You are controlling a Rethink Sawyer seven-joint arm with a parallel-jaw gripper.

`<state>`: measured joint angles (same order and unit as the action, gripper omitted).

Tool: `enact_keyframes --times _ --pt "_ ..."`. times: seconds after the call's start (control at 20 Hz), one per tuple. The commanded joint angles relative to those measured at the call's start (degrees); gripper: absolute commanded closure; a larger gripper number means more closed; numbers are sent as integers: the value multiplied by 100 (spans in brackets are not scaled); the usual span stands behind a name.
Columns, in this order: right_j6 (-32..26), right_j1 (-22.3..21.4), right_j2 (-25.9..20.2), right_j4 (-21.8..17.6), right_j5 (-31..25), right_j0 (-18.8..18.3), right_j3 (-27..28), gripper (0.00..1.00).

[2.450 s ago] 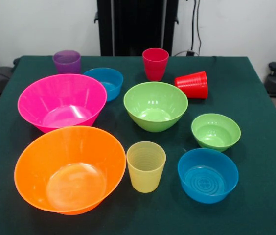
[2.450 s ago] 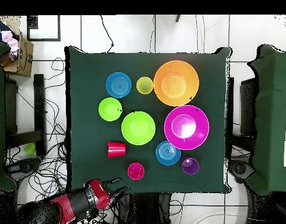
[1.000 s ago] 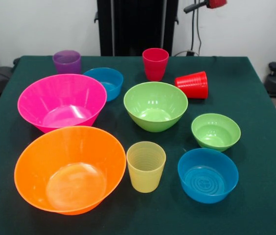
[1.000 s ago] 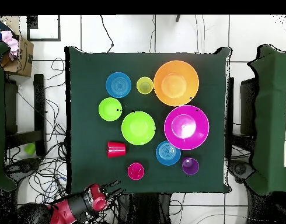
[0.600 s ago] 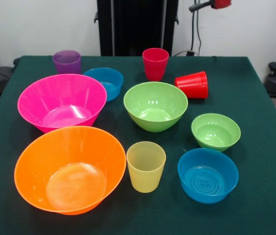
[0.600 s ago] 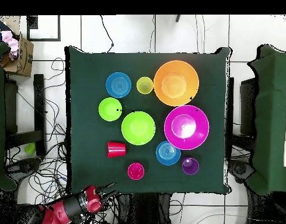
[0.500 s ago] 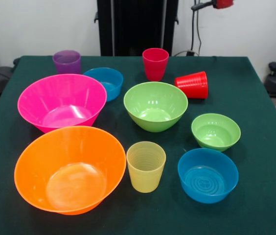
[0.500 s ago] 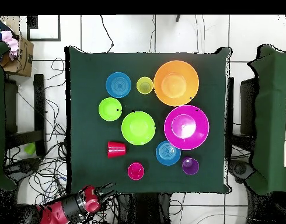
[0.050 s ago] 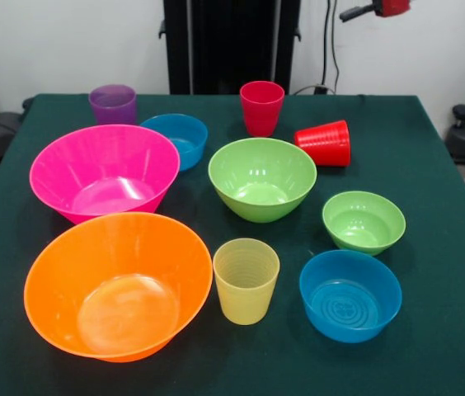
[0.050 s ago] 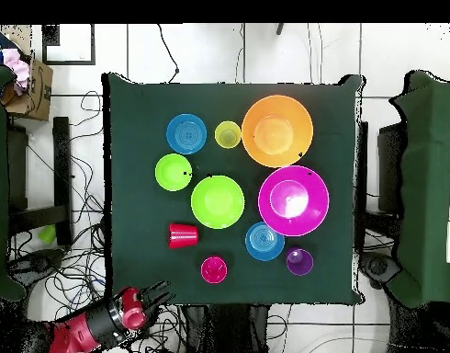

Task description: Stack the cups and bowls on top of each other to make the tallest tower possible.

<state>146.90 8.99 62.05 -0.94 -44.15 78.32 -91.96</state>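
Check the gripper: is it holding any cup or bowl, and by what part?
Nothing is held. The gripper is off the table, past its edge, with no cup or bowl at it; all ten pieces sit separately on the cloth. Open or shut can't be told.

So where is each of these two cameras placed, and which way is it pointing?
Front view: sits low across the green-clothed table, looking over the bowls and cups toward the black pedestal; only a red piece of arm with the gripper shows at the top edge.
Overhead view: hangs above, looking straight down; the red and black arm lies off the table's bottom-left corner, gripper pointing at it.
Both share every piece, for instance the tipped-over bright red plastic cup.
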Motion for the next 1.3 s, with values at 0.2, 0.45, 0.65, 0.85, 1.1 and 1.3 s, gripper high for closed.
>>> enact_keyframes --times 0.2,0.45,0.65,0.85,1.1,1.3 --pt "1046 549 -244 208 -550 -108 1245 0" --pt "1198 787 -220 324 -695 -82 1447 0" --pt "1229 999 -166 307 -894 -32 1625 0" --pt "1240 1153 -116 333 -1187 8 1801 0" --pt "1329 1334 -139 396 -1276 32 1982 0" --pt "1392 1459 -87 406 -1344 38 2116 0"
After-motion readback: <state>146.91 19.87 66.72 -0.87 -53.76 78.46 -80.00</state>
